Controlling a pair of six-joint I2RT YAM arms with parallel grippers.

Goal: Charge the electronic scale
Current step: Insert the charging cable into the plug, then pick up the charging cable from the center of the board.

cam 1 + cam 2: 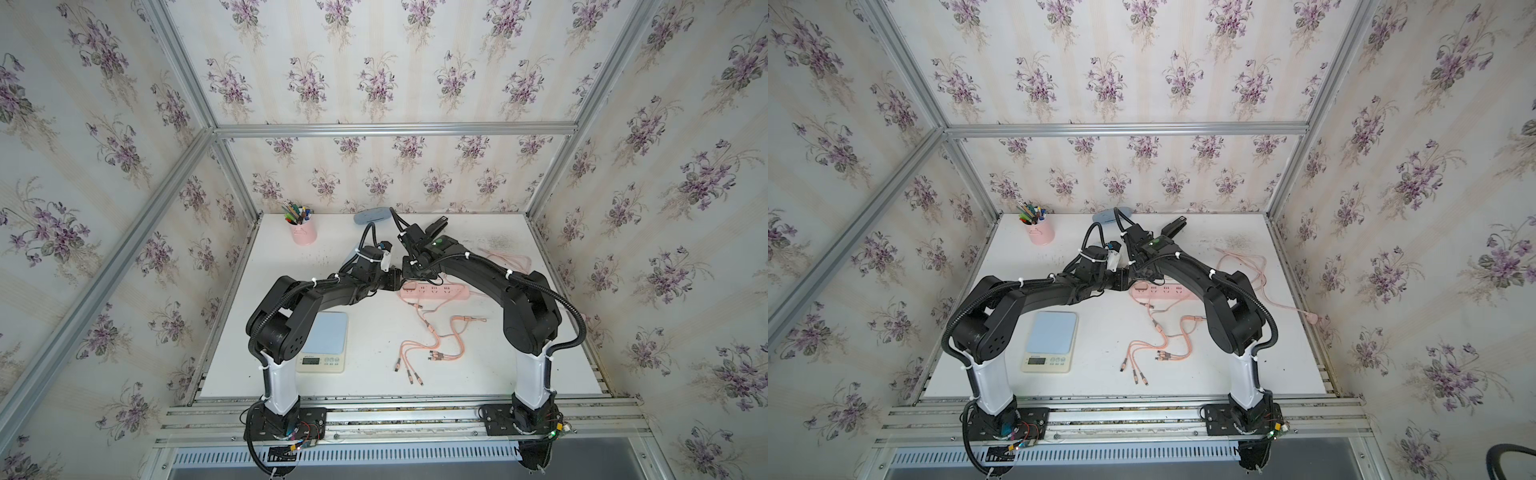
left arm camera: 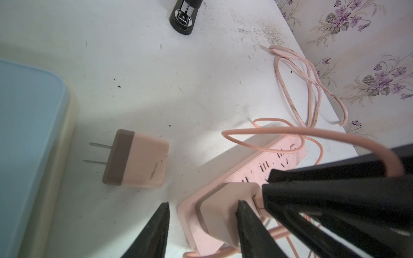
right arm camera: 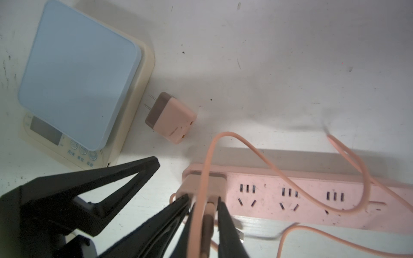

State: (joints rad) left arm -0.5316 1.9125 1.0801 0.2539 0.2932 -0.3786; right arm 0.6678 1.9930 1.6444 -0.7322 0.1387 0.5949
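Viewed from high above in both top views, looking down across the white table (image 1: pixel 374 386); close-up from both wrists, sharing the pink power strip (image 3: pixel 312 192).

The left arm (image 1: pixel 299 299) and the right arm (image 1: pixel 523 307) share one build: glossy black, rounded upper links above a white lower column (image 1: pixel 280 382). A black ribbed hose (image 1: pixel 575 311) runs along each, bound with white zip ties (image 1: pixel 508 273). The left elbow housing shows a ring of small round holes (image 1: pixel 296 341). Each arm has a black perforated base plate (image 1: pixel 498 419). Thin red and blue wires (image 1: pixel 307 430) gather at the left one, perhaps around a small circuit board. A green light (image 1: pixel 437 241) glows near the right wrist. The fingers (image 2: pixel 154 232) are black, wedge-shaped and finely ribbed inside.
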